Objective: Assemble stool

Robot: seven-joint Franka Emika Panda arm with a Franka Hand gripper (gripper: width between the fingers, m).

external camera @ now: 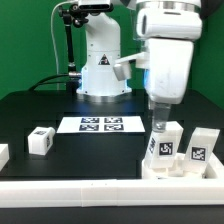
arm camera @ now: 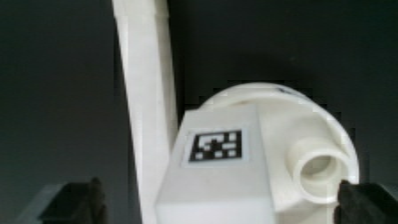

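The round white stool seat [external camera: 160, 166] lies at the exterior view's right, near the front rail. A white leg [external camera: 164, 143] with marker tags stands upright on it. A second leg [external camera: 199, 148] stands on the seat's right side. A third leg [external camera: 40, 140] lies apart at the left. My gripper [external camera: 158, 121] hangs right above the upright leg. In the wrist view my gripper [arm camera: 224, 206] is open, its dark fingers [arm camera: 75, 201] on either side of the tagged leg [arm camera: 215, 158], apart from it. The seat [arm camera: 281, 110] with a round socket [arm camera: 322, 168] lies beneath.
The marker board [external camera: 100, 124] lies mid-table before the robot base [external camera: 103, 70]. A long white border rail [external camera: 90, 190] runs along the front and also shows in the wrist view [arm camera: 150, 70]. Another white part [external camera: 3, 154] sits at the far left edge.
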